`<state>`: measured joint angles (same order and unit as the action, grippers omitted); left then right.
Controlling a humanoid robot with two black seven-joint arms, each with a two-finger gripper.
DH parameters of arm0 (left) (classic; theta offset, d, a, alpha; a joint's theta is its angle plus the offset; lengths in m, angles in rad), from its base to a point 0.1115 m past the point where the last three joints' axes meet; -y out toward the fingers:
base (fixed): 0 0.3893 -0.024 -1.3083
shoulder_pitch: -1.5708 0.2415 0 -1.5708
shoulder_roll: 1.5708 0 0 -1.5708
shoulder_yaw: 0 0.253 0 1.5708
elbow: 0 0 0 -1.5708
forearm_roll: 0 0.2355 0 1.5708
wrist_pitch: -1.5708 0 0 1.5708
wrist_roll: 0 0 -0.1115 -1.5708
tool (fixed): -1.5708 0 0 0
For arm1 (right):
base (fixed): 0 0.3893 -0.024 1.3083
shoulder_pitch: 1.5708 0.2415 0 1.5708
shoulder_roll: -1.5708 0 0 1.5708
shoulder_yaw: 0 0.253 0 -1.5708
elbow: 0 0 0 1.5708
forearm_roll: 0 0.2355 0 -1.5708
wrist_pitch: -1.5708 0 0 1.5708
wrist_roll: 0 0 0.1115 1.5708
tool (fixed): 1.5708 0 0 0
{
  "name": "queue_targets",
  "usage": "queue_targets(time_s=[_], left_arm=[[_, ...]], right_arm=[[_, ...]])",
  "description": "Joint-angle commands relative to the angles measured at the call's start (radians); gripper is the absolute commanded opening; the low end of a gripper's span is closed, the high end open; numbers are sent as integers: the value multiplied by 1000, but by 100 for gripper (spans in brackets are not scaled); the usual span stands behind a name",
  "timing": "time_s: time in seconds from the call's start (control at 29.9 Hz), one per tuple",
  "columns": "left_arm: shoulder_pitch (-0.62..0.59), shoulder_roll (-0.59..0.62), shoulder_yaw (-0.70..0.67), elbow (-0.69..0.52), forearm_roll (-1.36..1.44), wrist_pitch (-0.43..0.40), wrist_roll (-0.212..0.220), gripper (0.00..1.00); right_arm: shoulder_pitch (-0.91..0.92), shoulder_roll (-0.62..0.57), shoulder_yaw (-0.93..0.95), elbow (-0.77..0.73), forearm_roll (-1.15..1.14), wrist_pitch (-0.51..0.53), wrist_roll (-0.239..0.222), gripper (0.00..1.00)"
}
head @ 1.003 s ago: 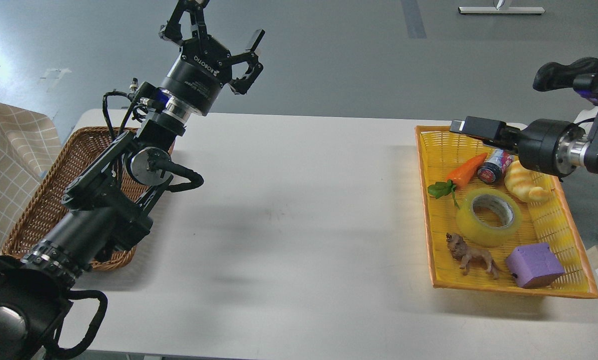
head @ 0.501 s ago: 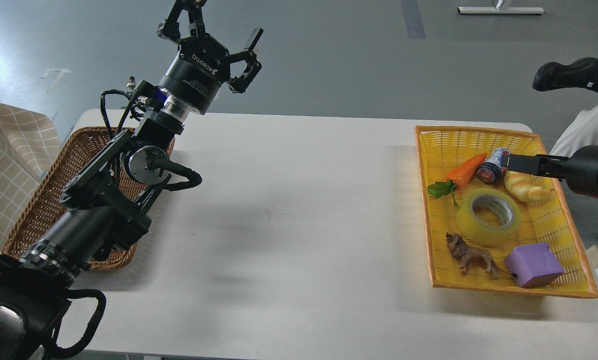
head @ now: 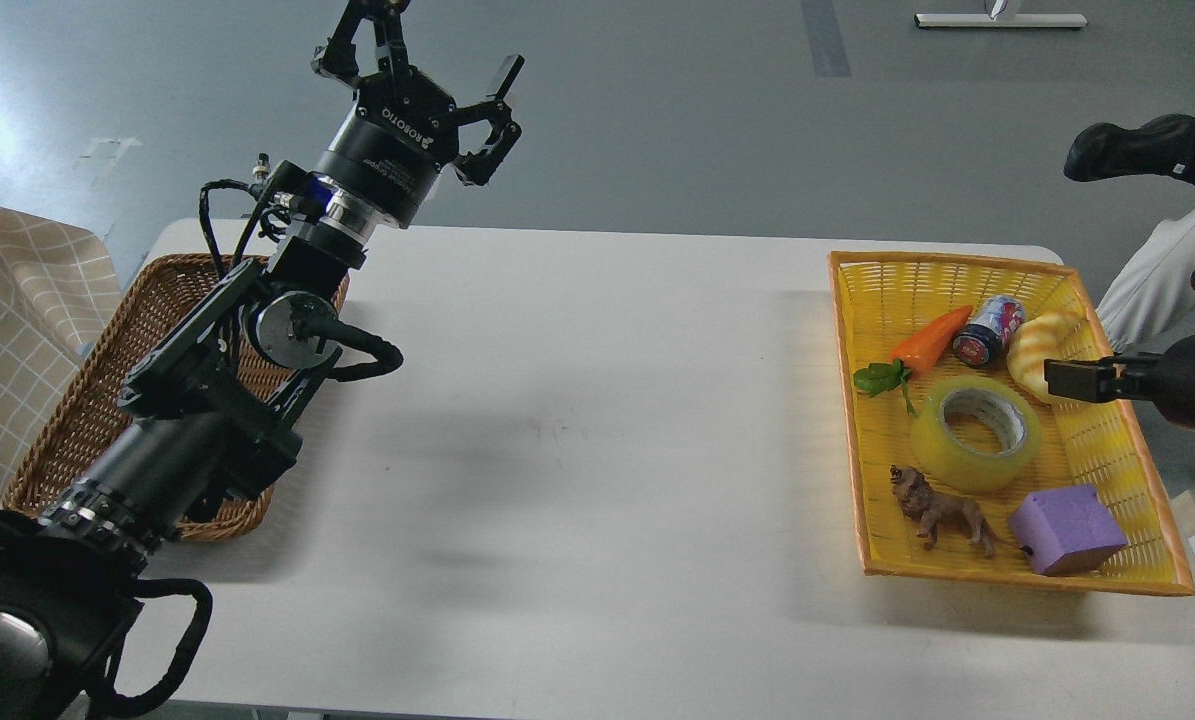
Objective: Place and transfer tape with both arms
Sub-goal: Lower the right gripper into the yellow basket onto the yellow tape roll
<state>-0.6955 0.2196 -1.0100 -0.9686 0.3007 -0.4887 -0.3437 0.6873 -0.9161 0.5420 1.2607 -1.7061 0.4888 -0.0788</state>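
Single head view looks down over table (head: 597, 400).

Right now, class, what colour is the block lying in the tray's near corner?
Purple, clearest in the head view: the block sits beside the toy lion.

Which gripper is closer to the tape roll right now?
Right. The right gripper hovers just beside the tape, over the yellow tray. The left gripper is raised far across the table, above the wicker basket end.

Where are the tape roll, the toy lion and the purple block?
tape roll (head: 975, 434): head view, on its yellow side wall.
toy lion (head: 942, 512): head view, on its body.
purple block (head: 1065, 528): head view, on its top face.
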Motion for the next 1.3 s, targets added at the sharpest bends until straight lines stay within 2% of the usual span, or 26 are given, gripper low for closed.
queue_targets(time_s=[0.0,0.53,0.6,0.7,0.74,0.84,0.87,0.9,1.27], left_arm=[[1,3,-1,-1,0,0,0,98],[-2,3,-1,-1,0,0,0,98],[-1,3,-1,-1,0,0,0,98],[-1,4,-1,-1,0,0,0,98],[-1,4,-1,-1,0,0,0,98],[-1,4,-2,-1,0,0,0,98],[-1,4,-1,-1,0,0,0,98],[1,3,-1,-1,0,0,0,98],[-1,4,-2,-1,0,0,0,98]], right_arm=[[-25,52,1,-38,-53,0,-9,86],[-28,146,-2,-81,-56,0,-24,85],[-29,164,-2,-101,-56,0,-44,79],[-28,177,-2,-118,-55,0,-56,77],[-26,183,-2,-118,-55,0,-58,70],[-23,191,-1,-118,-52,0,-58,64],[-23,194,-2,-118,-52,0,-58,57],[-23,194,-1,-118,-52,0,-56,54],[-28,194,-2,-119,-46,0,-58,35]])
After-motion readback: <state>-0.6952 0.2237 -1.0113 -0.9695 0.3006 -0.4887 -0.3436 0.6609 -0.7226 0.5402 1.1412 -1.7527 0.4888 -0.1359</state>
